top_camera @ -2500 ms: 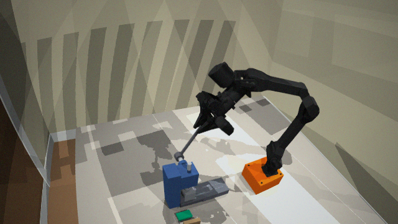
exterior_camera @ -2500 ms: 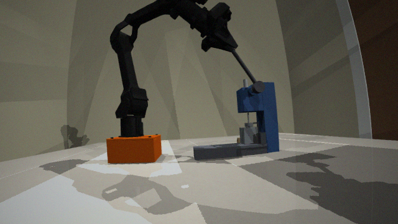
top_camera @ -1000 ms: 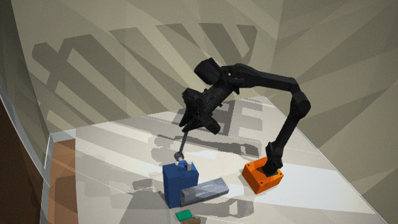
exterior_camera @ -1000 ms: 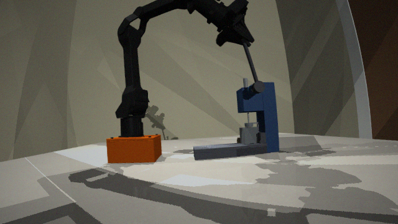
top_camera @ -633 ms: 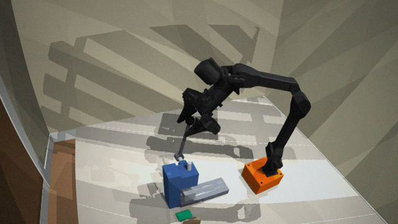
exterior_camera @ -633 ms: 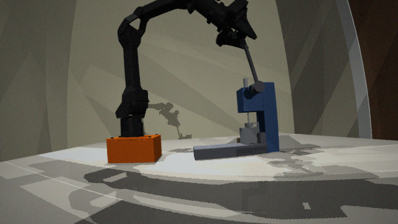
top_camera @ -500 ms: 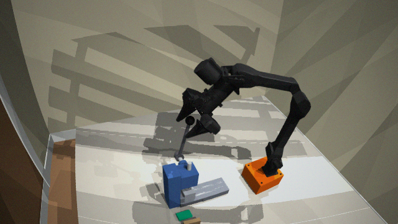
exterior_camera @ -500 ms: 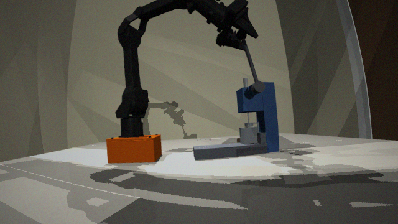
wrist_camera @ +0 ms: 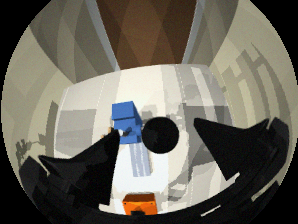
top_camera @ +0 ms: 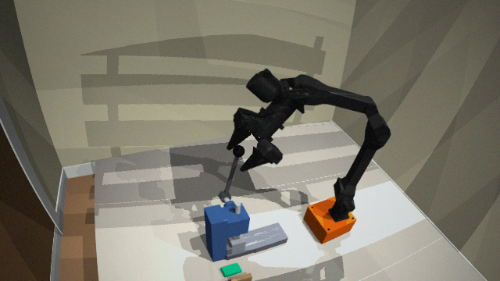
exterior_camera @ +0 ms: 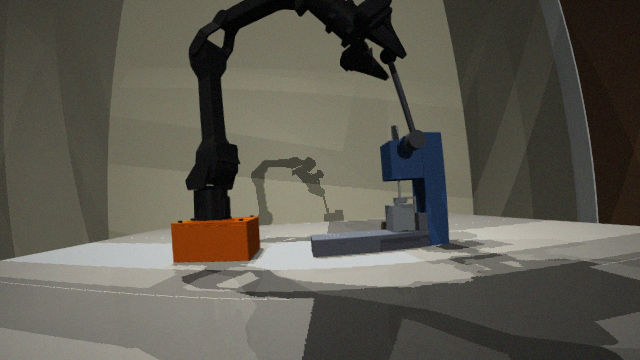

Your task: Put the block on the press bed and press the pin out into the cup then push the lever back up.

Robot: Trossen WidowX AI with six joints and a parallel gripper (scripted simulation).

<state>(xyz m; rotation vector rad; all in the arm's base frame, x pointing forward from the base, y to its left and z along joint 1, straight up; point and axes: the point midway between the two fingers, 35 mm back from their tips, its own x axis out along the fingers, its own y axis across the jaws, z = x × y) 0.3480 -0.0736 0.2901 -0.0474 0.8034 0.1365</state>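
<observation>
The black two-finger gripper (top_camera: 235,159) (exterior_camera: 395,67) (wrist_camera: 157,127) has its fingers wide, holding nothing, around the round black lever knob (top_camera: 238,151) (exterior_camera: 388,56) (wrist_camera: 160,135). In top view, the knob is at twelve o'clock from the blue angular press (top_camera: 216,234) (exterior_camera: 437,190) (wrist_camera: 125,111); the grey boxy block (top_camera: 237,245) (exterior_camera: 400,217) sits on its bed.

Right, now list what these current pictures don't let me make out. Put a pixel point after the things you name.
- Pin in the grey metal block (top_camera: 237,245) (exterior_camera: 400,218): too small in the exterior view; the blue press frame (top_camera: 217,238) (exterior_camera: 436,195) (wrist_camera: 125,111) overhangs it from above.
- Tan piece (top_camera: 243,277): cut off by the top view's bottom edge.
- Upper part of the black hand (top_camera: 235,159) (exterior_camera: 396,67) (wrist_camera: 157,127): cropped by the exterior view's top edge.
</observation>
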